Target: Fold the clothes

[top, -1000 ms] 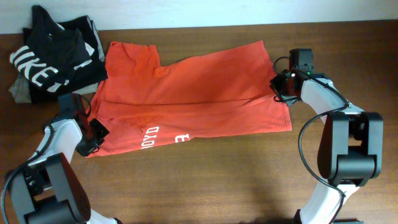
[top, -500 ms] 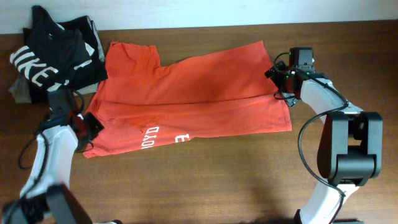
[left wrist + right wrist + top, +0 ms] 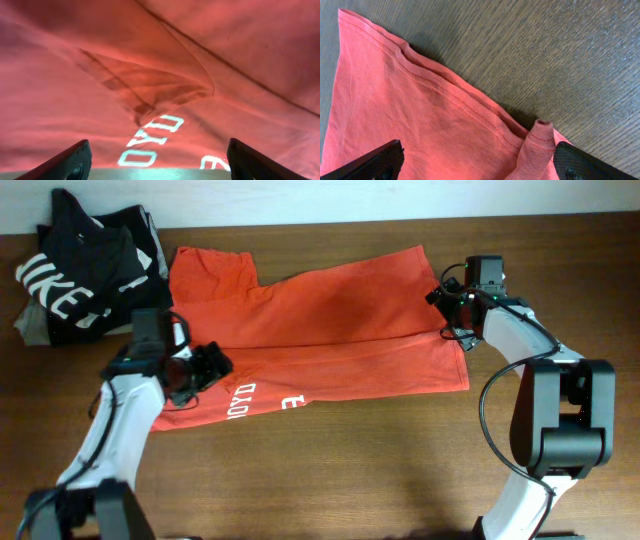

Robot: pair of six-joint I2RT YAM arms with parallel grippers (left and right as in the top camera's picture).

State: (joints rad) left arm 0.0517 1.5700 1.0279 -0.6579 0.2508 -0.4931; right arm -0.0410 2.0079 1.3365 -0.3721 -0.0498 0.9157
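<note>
The clothes, a red-orange T-shirt (image 3: 330, 330), lie spread across the back half of the wooden table, with white lettering (image 3: 243, 397) near the front hem. My left gripper (image 3: 207, 367) hovers open over the shirt's left part. In the left wrist view its two dark fingers (image 3: 70, 161) stand wide apart, with only the lettering (image 3: 150, 145) and creased cloth below them. My right gripper (image 3: 447, 315) is open at the shirt's right edge. In the right wrist view a raised pinch of hem (image 3: 538, 142) stands beside one of the fingers (image 3: 585, 164), not gripped.
A black shirt with large white letters (image 3: 80, 270) lies crumpled at the back left corner, on top of a grey-olive garment (image 3: 30, 328). Bare wood (image 3: 350, 470) runs along the front of the table. The table's back edge (image 3: 400, 220) lies just behind the shirt.
My left gripper has moved right from the shirt's left edge to above its left part and has opened. My right gripper opened earlier and has stayed at the right edge.
</note>
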